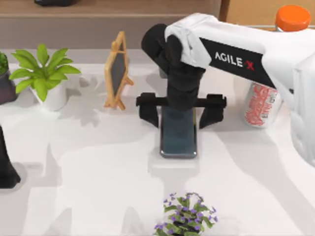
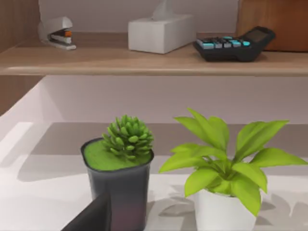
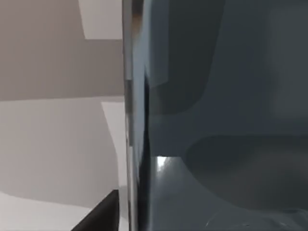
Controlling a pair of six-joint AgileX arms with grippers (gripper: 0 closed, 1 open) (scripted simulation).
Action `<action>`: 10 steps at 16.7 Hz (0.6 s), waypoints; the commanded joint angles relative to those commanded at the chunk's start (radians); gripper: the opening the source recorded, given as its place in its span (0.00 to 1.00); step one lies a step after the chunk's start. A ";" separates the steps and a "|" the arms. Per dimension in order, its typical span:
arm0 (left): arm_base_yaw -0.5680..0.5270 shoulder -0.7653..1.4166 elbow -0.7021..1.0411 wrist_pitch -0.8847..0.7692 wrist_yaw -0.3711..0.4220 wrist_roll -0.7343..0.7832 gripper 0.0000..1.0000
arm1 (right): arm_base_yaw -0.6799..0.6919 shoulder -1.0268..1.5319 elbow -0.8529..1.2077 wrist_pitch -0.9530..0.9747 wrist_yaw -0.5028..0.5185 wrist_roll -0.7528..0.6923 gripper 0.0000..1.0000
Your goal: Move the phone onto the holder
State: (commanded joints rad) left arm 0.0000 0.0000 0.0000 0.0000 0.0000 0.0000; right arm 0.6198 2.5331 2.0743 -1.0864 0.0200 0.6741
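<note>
The right claw [image 1: 181, 105] hangs over the middle of the desk, pointing down, with its two black fingers spread very wide to each side. The far end of the flat, shiny dark grey phone [image 1: 178, 137] sits between them. The fingers do not seem to touch the phone's sides, so the claw looks open, not pinching. In the right wrist view the phone [image 3: 216, 120] is very close and fills most of the picture.

I cannot make out the holder itself. I think the phone may already be leaning on it, with the claw letting go, but the arm hides that spot.

Just to the left stands a small wood-framed blackboard easel [image 1: 117, 71]. A leafy green plant in a white pot [image 1: 47, 78] is further left. A red and white can [image 1: 261, 104] stands to the right.

The left claw [image 1: 7, 167] is parked at the left edge of the white desk [image 1: 98, 172].
</note>
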 joint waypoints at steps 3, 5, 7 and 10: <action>0.000 0.000 0.000 0.000 0.000 0.000 1.00 | 0.000 0.000 0.000 0.000 0.000 0.000 0.55; 0.000 0.000 0.000 0.000 0.000 0.000 1.00 | 0.000 0.000 0.000 0.000 0.000 0.000 0.40; 0.000 0.000 0.000 0.000 0.000 0.000 1.00 | 0.000 0.000 0.000 0.000 0.000 0.000 0.25; 0.000 0.000 0.000 0.000 0.000 0.000 1.00 | 0.000 0.000 0.000 0.000 0.000 0.000 0.02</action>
State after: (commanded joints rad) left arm 0.0000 0.0000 0.0000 0.0000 0.0000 0.0000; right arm 0.6198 2.5331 2.0743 -1.0864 0.0200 0.6741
